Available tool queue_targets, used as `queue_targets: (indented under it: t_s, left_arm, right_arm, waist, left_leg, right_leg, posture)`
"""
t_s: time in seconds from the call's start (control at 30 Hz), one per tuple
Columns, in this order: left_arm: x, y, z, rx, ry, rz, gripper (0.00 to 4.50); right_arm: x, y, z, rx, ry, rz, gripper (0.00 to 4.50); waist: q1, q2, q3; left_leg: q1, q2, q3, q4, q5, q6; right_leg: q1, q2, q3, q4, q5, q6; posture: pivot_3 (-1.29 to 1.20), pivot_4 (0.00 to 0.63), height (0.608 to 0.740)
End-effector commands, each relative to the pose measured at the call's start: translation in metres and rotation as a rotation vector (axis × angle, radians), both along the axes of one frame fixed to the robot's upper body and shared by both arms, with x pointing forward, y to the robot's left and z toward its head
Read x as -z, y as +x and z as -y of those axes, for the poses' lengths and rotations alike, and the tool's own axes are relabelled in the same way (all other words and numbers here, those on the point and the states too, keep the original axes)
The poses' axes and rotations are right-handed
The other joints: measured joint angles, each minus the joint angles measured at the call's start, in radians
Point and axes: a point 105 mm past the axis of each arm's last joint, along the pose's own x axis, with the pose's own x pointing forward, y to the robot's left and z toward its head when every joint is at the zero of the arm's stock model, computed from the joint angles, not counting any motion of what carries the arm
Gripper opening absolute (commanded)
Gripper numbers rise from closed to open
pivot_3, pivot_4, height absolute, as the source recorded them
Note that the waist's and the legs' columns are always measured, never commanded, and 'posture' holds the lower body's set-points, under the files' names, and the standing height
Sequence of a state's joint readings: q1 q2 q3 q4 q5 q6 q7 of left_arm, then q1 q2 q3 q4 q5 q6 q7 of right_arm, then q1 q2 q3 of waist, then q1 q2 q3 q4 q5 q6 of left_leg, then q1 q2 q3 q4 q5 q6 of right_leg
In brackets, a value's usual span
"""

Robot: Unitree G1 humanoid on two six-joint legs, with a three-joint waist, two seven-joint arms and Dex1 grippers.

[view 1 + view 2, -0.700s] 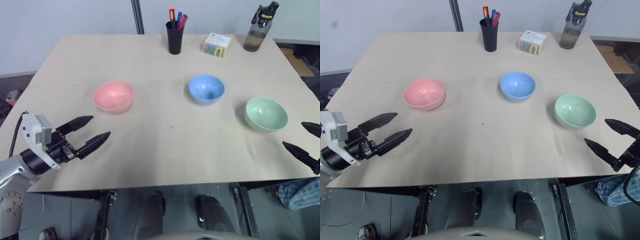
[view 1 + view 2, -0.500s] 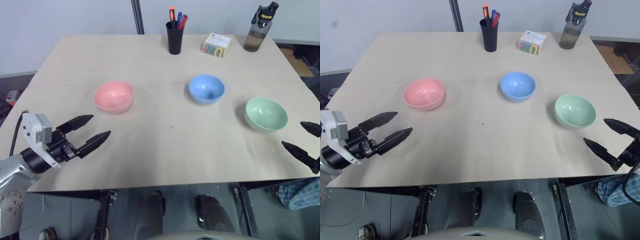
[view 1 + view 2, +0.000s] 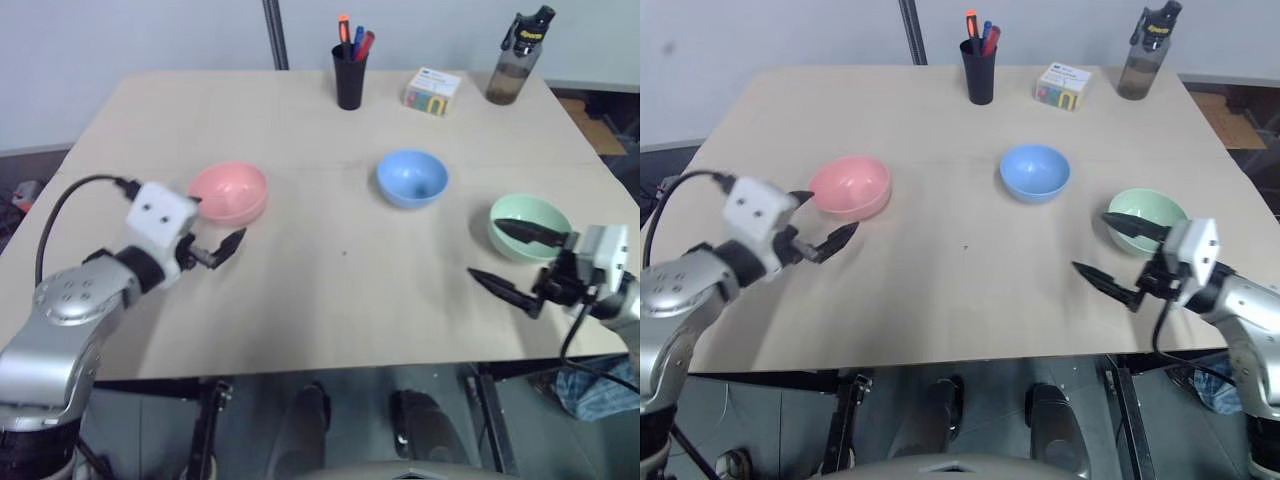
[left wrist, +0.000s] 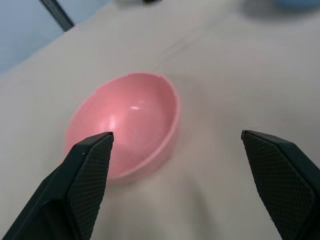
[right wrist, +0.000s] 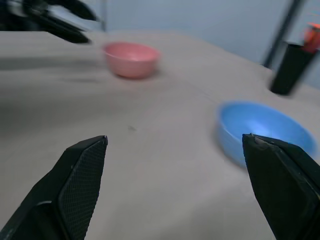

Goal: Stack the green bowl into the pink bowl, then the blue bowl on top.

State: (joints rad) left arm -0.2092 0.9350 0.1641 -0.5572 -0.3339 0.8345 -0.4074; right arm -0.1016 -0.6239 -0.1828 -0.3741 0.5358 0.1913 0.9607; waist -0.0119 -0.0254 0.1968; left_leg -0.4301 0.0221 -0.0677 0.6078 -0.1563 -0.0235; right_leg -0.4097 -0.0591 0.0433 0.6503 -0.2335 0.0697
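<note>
Three bowls stand apart on the table. The pink bowl (image 3: pixel 228 193) is on the left, the blue bowl (image 3: pixel 412 178) in the middle and the green bowl (image 3: pixel 535 232) on the right. My left gripper (image 3: pixel 833 212) hovers open just in front of the pink bowl, pointing at it; the left wrist view shows the pink bowl (image 4: pixel 125 122) between and beyond the fingers. My right gripper (image 3: pixel 484 249) is open at the green bowl's near left side, pointing left, with one finger crossing over the bowl's rim. The right wrist view looks past the blue bowl (image 5: pixel 265 131) to the pink bowl (image 5: pixel 131 59).
At the table's back edge stand a black pen cup (image 3: pixel 350 75), a small printed box (image 3: pixel 433 90) and a dark water bottle (image 3: pixel 512 62). A black pole (image 3: pixel 272 30) rises behind the table. The tan tabletop (image 3: pixel 340 290) stretches between the bowls.
Both arms have swung in over the table. The left gripper moved forward to the pink bowl; the right gripper came in from the right edge to the green bowl. The bowls stayed put.
</note>
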Motion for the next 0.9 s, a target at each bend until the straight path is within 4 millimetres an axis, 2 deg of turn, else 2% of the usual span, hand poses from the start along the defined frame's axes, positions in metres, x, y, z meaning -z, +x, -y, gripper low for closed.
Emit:
queue_targets:
  t_s: [0.03,0.17,0.3,0.4,0.67,0.9]
  left_arm:
    - [0.0,0.015,0.005,-0.071,0.09,-0.038,4.35]
    - [0.009,0.03,0.003,-0.153,0.133,-0.122,4.35]
    - [0.021,0.039,0.007,-0.165,0.16,-0.182,4.35]
    - [0.025,0.046,0.009,-0.171,0.178,-0.192,3.52]
    - [0.022,0.062,0.01,-0.161,0.216,-0.168,0.1]
    - [0.012,0.063,0.025,-0.019,0.232,-0.116,0.1]
  right_arm:
    - [-0.011,-0.002,-0.026,-0.075,0.024,0.059,4.5]
    - [-0.009,-0.001,-0.037,-0.107,0.024,0.075,4.5]
    - [-0.003,0.0,-0.034,-0.1,0.01,0.073,4.5]
    - [0.0,0.001,-0.032,-0.093,-0.001,0.073,4.5]
    - [0.005,0.0,-0.031,-0.079,-0.003,0.073,4.5]
    - [0.009,-0.003,-0.027,-0.049,-0.007,0.07,4.5]
  waist:
    - [0.001,0.0,0.0]
    - [-0.003,0.0,0.0]
    - [-0.005,0.0,0.0]
    - [-0.005,0.0,0.0]
    - [-0.005,0.0,0.0]
    - [-0.004,0.0,0.0]
  left_leg:
    - [0.0,0.0,0.0,0.0,0.0,0.0]
    - [-0.001,-0.001,-0.002,0.001,0.0,0.0]
    - [-0.001,-0.001,-0.002,0.0,0.0,0.0]
    - [-0.001,-0.001,-0.003,0.001,0.0,0.0]
    - [-0.001,-0.001,-0.003,0.002,0.0,0.0]
    - [-0.001,-0.001,-0.003,0.003,0.0,0.0]
  right_leg:
    - [0.0,0.0,0.0,0.0,0.0,0.0]
    - [0.0,0.0,0.0,0.001,0.002,0.004]
    - [-0.001,0.001,0.0,0.002,0.002,0.004]
    - [-0.001,0.001,0.0,0.003,0.002,0.004]
    - [-0.001,0.001,0.0,0.004,0.002,0.004]
    - [-0.001,0.001,0.0,0.005,0.002,0.004]
  posture:
    - [0.0,0.15,0.74]
    - [0.0,0.15,0.74]
    - [0.0,0.15,0.74]
    - [0.0,0.15,0.74]
    - [0.0,0.15,0.74]
    - [0.0,0.15,0.74]
